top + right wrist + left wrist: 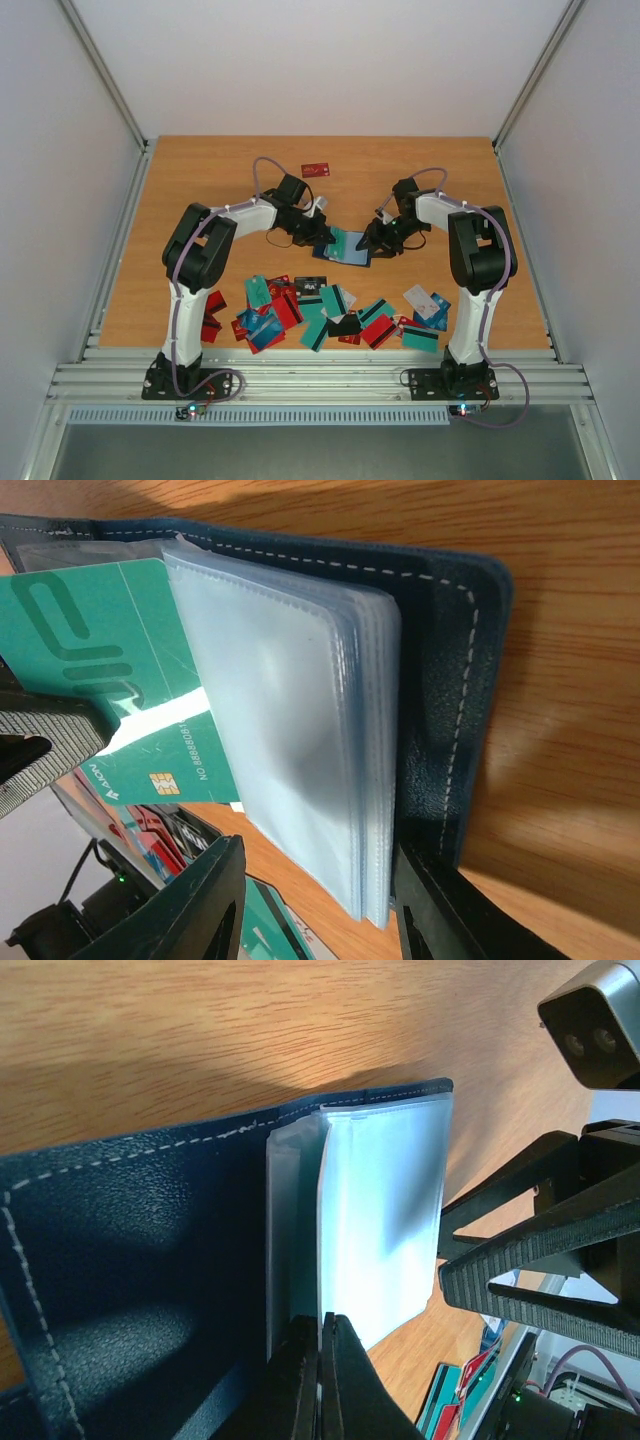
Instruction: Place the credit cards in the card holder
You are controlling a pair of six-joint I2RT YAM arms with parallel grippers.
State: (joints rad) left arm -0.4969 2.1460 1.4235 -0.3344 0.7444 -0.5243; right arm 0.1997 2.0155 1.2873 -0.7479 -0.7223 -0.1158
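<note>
Left gripper (320, 1325) clamped tight on a teal card over the single card holder (130, 1260), open mid-table (200, 170). Right gripper (318, 855) half-spread astride the sleeves, gripping nothing. The teal card (100, 630) is at their edge. One red card (316, 169) far back; credit cards (320, 315) heaped near the bases, too overlapped to count.

We are looking at a robotics lab test cell rather than a home or shop. Two white and black arms, the left arm (205, 250) and the right arm (478, 250), are bolted to aluminium rails (320, 378) at the near edge of a bare wooden table (200, 170). Plain white panels (320, 60) wall it in on three sides, with metal struts (105, 70) at the corners. Cables (262, 172) loop along the arms, small status lights (190, 411) glow by their bases, and many plastic cards (325, 305) lie scattered.
</note>
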